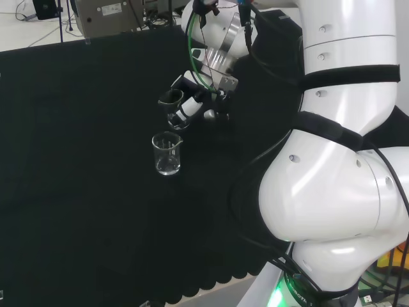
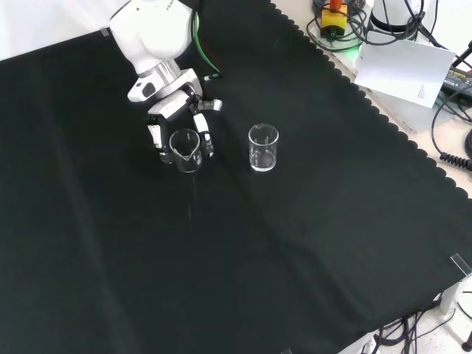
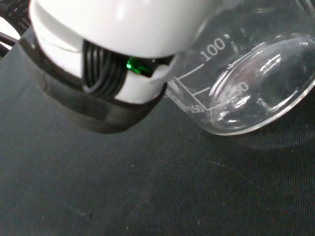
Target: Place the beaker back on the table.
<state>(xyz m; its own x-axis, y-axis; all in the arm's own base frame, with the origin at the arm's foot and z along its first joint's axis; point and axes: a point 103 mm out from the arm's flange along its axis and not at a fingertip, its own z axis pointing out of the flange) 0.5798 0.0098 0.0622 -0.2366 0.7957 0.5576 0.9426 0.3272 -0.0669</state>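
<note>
The hand (image 2: 179, 110) has its fingers (image 2: 202, 135) curled round a clear glass beaker (image 2: 186, 150), which looks empty. In the head view the held beaker (image 1: 177, 118) sits under the hand (image 1: 192, 102), low over the black cloth (image 1: 77, 160). Close up in the wrist view, the beaker (image 3: 246, 93) is tilted, its base just above or touching the cloth, beside a white and black finger (image 3: 113, 73). A second clear beaker (image 2: 263, 147) stands upright and free on the cloth to the right in the front view; in the head view that beaker (image 1: 167, 153) is nearer than the hand.
The cloth's scalloped edge (image 2: 383, 118) runs along the right in the front view, with a white sheet (image 2: 402, 70) and cables beyond it. The arm's big white links (image 1: 339, 166) take up the head view's right side. A grey device (image 1: 108, 16) stands beyond the cloth's far edge.
</note>
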